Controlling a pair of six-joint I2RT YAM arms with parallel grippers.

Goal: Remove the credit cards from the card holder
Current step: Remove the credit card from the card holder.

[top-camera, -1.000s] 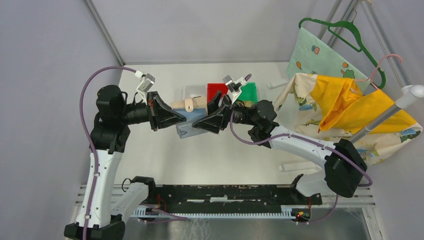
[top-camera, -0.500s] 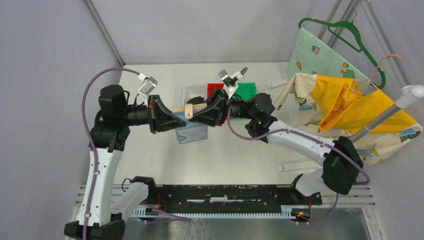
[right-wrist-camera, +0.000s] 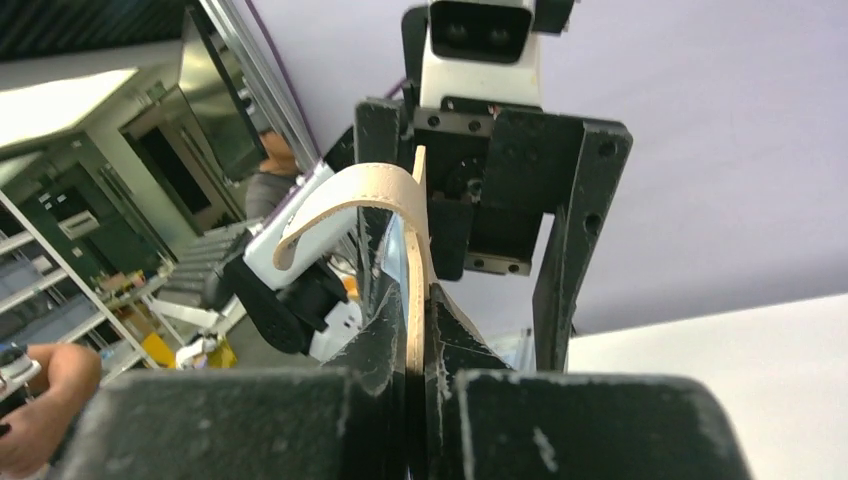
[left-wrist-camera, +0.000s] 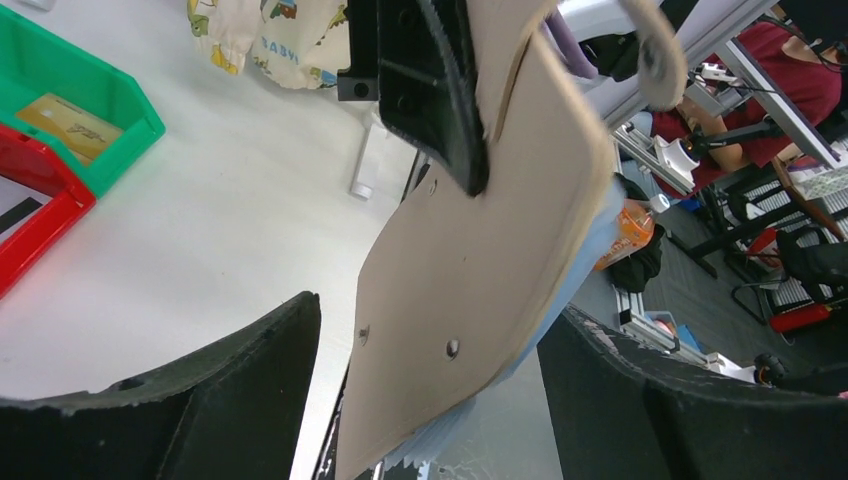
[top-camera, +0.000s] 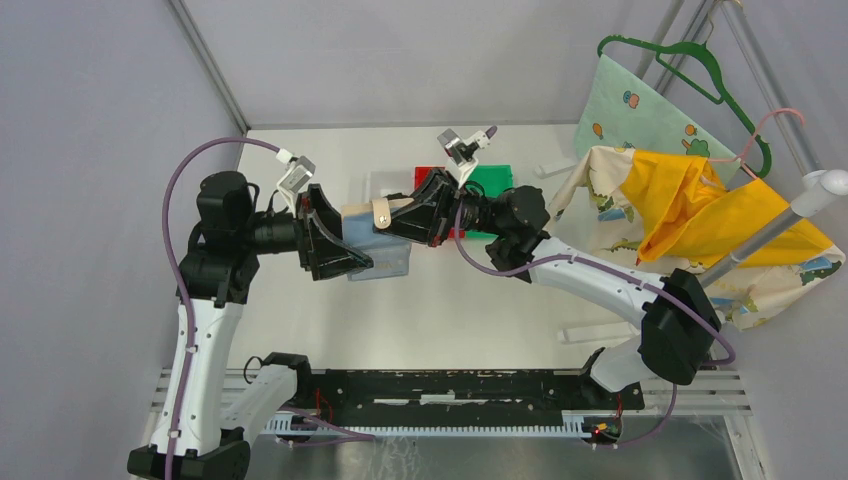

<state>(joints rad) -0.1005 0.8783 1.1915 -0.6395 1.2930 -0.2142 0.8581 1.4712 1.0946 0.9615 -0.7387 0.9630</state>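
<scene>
The beige card holder (top-camera: pixel 362 215) hangs in the air over the table's middle, its bluish clear sleeves (top-camera: pixel 385 262) dangling below. My right gripper (top-camera: pixel 397 220) is shut on the holder's beige cover (right-wrist-camera: pixel 413 250), with the snap tab (right-wrist-camera: pixel 330 205) curling out beside it. My left gripper (top-camera: pixel 352 246) stands open around the holder (left-wrist-camera: pixel 480 270), its fingers (left-wrist-camera: pixel 200 400) apart from it on both sides. A gold-tan credit card (left-wrist-camera: pixel 70 125) lies in the green bin (left-wrist-camera: pixel 120 105). A pale card with a dark stripe (left-wrist-camera: pixel 12 205) lies in the red bin (left-wrist-camera: pixel 50 225).
Behind the grippers a white bin (top-camera: pixel 385 183), the red bin (top-camera: pixel 432 176) and the green bin (top-camera: pixel 497 180) stand in a row. Patterned and yellow cloths (top-camera: pixel 700 215) hang on a rack with a green hanger (top-camera: pixel 690 60) at the right. Grey walls close the left and back.
My left gripper has opened and let go of the card holder. My right gripper has shut on its beige cover and moved slightly left. The sleeves now hang lower.
</scene>
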